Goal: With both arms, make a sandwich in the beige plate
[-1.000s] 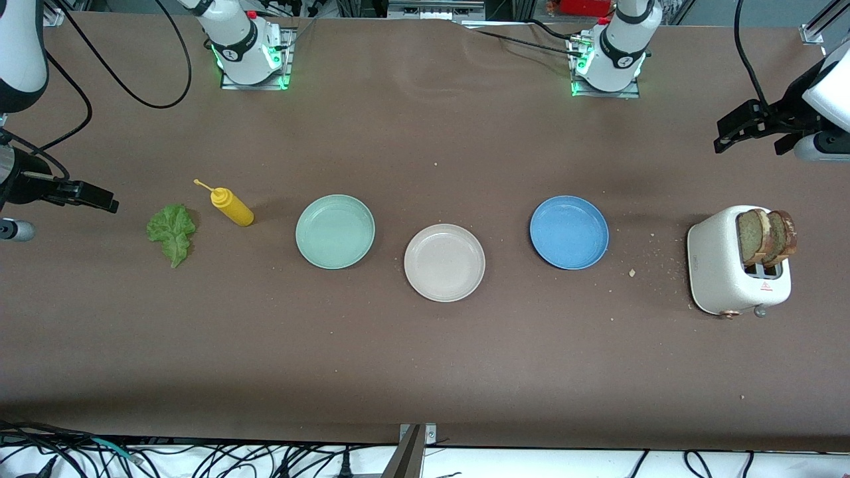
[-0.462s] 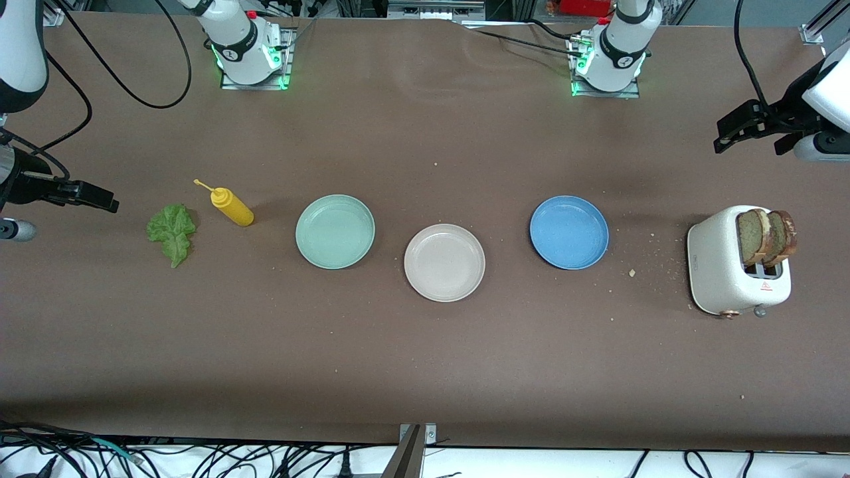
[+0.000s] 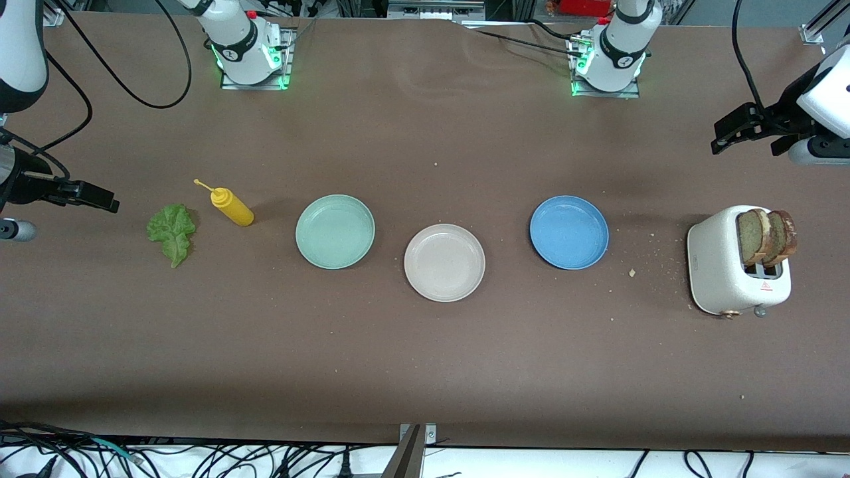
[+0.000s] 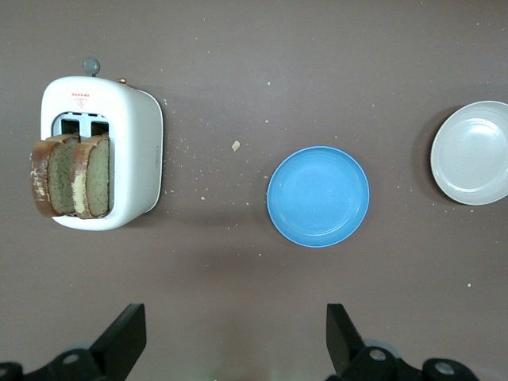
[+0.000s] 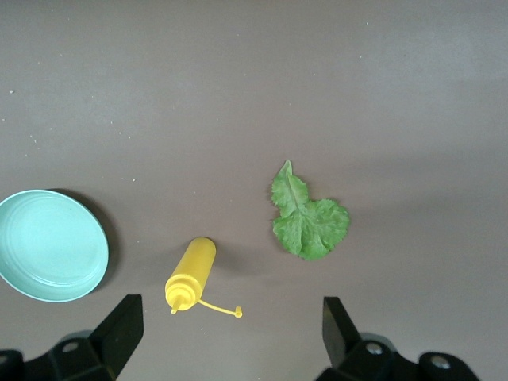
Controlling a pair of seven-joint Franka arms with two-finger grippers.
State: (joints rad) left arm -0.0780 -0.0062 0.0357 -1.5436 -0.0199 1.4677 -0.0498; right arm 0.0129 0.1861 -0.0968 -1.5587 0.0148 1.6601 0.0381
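1. The right gripper (image 3: 99,197) hangs in the air at the right arm's end of the table, jaws spread wide, holding nothing.
2. The lettuce leaf (image 3: 172,232) lies flat on the table beside the yellow bottle (image 3: 230,206).
3. The mint-green plate (image 3: 335,232), the beige plate (image 3: 444,263) and the blue plate (image 3: 569,232) are all bare.
4. Both bread slices (image 3: 765,236) stand up in the white toaster (image 3: 720,265).
5. The left gripper (image 3: 734,129) is up near the toaster, jaws spread, empty.
6. I think the job is just starting. Next, the left gripper should pinch one bread slice.
7. Since a second ago, only the left gripper has shifted a little.
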